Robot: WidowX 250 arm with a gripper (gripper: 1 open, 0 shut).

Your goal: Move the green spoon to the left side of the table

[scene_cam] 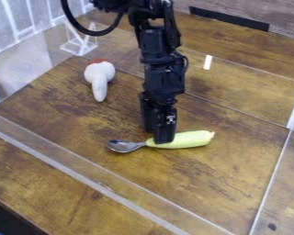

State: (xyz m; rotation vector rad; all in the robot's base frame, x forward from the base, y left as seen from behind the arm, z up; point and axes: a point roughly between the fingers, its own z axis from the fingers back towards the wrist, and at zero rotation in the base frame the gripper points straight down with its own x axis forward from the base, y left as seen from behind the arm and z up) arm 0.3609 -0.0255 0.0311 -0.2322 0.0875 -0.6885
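The green spoon [187, 139] lies flat on the table [235, 179], right of centre. Its yellow-green handle points right and its silver bowl [121, 145] points left. My gripper [157, 137] points almost straight down, with its black fingers over the left end of the handle where it meets the metal neck. The fingertips hide that part of the spoon. From this angle I cannot see how wide the jaws stand or whether they press on the handle.
A white elongated object with a red tip [99, 80] lies at the left of the table. Clear acrylic walls [63, 154] run along the front and the right side. A small white streak of reflected light shows behind the arm, and a white rack [73, 41] sits at the back left.
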